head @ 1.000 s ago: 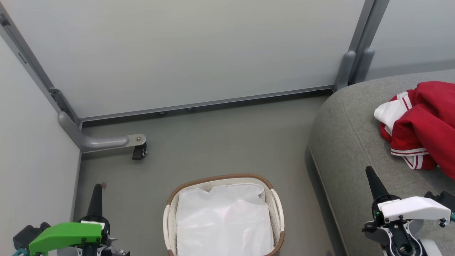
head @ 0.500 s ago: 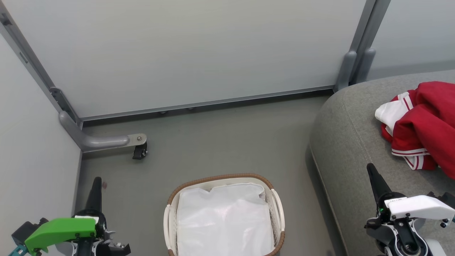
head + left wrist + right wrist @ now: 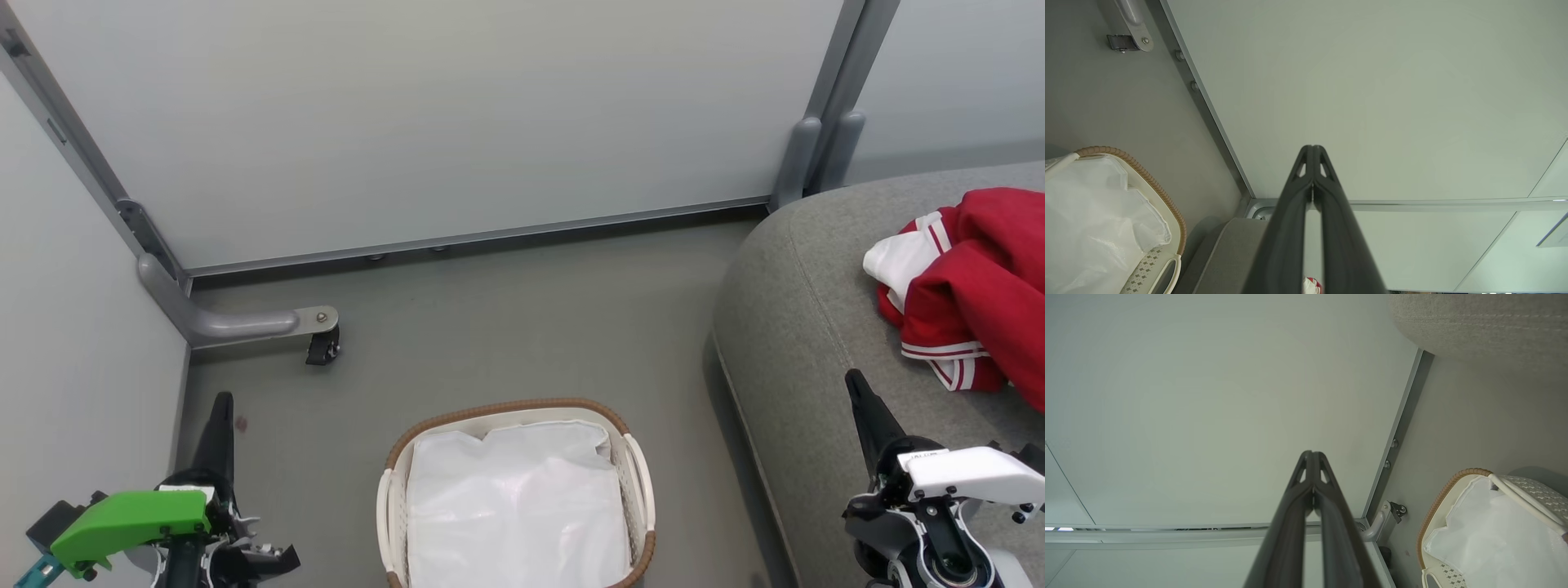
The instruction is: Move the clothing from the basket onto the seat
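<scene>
Both the left claw [image 3: 221, 406] and right claw [image 3: 857, 385] are hanging pressed together; clothing [image 3: 980, 286] is lying beyond the right claw on the seat [image 3: 800, 327], seemingly soft, light, pinchable at folds.

**Head cam:** high, facing fwd & down. Floor [image 3: 506, 327] mid-frame, basket [image 3: 506, 406] at bottom centre, seat [image 3: 800, 327] at right, wall panel [image 3: 424, 122] across top.
**L wrist cam:** rolled sideways, looks along left fingers [image 3: 1290, 228] at the panel. Basket at lower left, seat edge at bottom.
**R wrist cam:** likewise rolled, looks along right fingers [image 3: 1290, 526]. Basket at lower right, seat close at top right.
**Shared by all 3:** basket rim, panel's base rail [image 3: 473, 238], castor foot [image 3: 322, 347].
</scene>
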Available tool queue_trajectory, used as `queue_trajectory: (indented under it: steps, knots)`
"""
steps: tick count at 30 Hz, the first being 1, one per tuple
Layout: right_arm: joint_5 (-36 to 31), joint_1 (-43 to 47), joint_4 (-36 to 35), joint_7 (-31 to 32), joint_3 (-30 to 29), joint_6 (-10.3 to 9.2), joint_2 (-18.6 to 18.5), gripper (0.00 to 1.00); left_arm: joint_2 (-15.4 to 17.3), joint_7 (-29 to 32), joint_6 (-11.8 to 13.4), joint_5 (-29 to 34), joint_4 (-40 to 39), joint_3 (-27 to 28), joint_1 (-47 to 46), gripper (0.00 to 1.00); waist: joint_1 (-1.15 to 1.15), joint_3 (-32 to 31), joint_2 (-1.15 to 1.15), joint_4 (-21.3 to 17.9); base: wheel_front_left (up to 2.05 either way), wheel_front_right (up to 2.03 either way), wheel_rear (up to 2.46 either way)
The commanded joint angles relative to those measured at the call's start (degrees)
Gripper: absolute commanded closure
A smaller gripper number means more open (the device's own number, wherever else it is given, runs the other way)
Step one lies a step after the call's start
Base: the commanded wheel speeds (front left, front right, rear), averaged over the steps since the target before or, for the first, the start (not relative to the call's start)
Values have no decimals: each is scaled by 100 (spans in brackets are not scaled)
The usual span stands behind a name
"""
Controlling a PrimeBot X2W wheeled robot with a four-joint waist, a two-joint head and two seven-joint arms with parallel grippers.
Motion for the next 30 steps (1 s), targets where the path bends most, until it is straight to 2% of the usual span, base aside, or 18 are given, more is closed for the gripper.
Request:
queue_trajectory:
  steps: [1,11,30]
  knots:
    - [118,0,-47,26,-23,-3,-35,100,39,27,-36,-117,-51,29,-106,100,0,0,0,2,0,0,0]
    - [501,7,-99,139,-61,-3,-38,100,42,128,-41,-481,-92,45,-156,100,0,3,0,14,0,0,0]
    - [492,7,-94,129,-59,-3,-37,100,42,130,-41,-470,-86,42,-145,100,0,3,0,14,0,0,0]
